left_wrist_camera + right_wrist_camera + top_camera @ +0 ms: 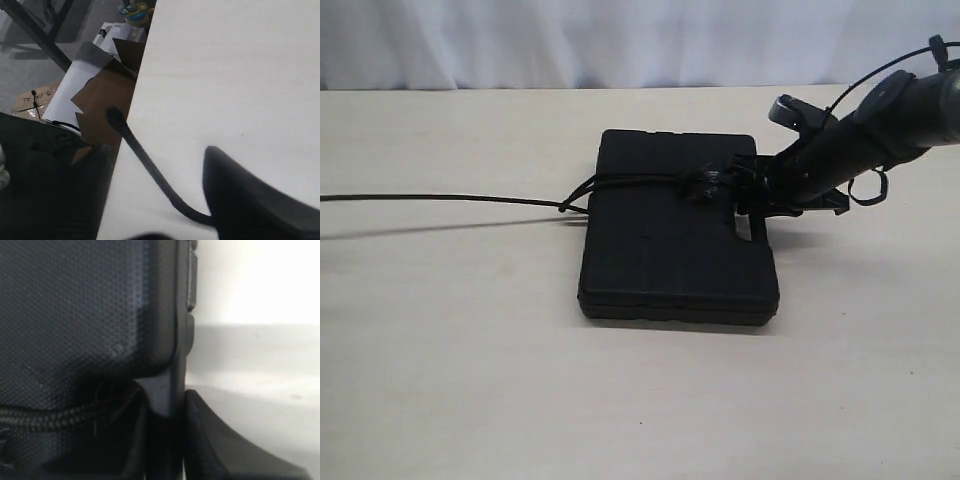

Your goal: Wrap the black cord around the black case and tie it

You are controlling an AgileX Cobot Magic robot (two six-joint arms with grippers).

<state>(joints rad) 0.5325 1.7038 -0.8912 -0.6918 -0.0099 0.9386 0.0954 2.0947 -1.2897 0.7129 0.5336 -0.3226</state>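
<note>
The black case (670,250) lies flat in the middle of the desk (470,380). The black cord (440,198) enters from 9 o'clock, a little above the desk, so that its shadow falls below it. It meets the case at the 9 o'clock edge and runs across the top to a fuzzy knot (700,186) near the 3 o'clock side.

The right arm (880,125) reaches in from 2 o'clock. The right gripper (752,195) is at the handle slot (742,228) on the 3 o'clock edge. In its wrist view the rim of the case stands between the two fingers, so it is clenched on the case.

The left gripper (156,150) is outside the exterior view. In its wrist view the fingers are wide apart, released. The cord passes between them and touches one finger, near the edge of the desk.
</note>
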